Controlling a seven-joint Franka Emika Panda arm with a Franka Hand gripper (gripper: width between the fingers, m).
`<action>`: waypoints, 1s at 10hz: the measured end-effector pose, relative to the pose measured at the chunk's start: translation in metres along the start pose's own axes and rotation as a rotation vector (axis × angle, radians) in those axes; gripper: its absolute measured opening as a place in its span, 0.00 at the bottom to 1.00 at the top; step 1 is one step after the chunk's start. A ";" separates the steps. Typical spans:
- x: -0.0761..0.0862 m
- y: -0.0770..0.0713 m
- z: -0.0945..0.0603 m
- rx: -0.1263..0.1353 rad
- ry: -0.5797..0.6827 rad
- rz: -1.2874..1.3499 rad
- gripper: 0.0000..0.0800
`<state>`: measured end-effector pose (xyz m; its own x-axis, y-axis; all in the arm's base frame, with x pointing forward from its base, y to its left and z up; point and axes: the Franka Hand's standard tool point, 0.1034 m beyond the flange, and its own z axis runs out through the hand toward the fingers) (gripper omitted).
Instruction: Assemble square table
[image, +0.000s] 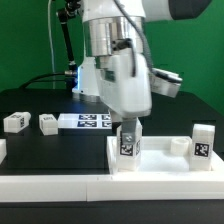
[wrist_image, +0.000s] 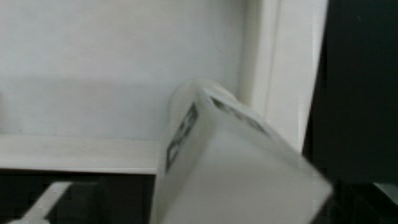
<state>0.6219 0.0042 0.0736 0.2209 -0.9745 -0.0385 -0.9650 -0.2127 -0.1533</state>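
White edging bar (image: 50, 185) nearest; leg (image: 128, 141) upright at panel (image: 160, 163) corner beneath jaws, which are mostly open.

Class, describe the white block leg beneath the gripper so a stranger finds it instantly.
Find the large white plastic square panel at the exterior view's lower right. At its left end a small white block leg with a black-and-white tag stands upright. Unlike the other upright leg at the right end, it sits directly beneath the gripper.
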 end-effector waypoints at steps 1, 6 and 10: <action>-0.008 -0.001 0.001 0.000 0.009 -0.053 0.79; -0.004 -0.002 0.005 -0.043 0.044 -0.648 0.81; -0.002 -0.002 0.006 -0.047 0.046 -0.704 0.67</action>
<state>0.6241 0.0074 0.0677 0.7898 -0.6057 0.0964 -0.6000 -0.7956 -0.0836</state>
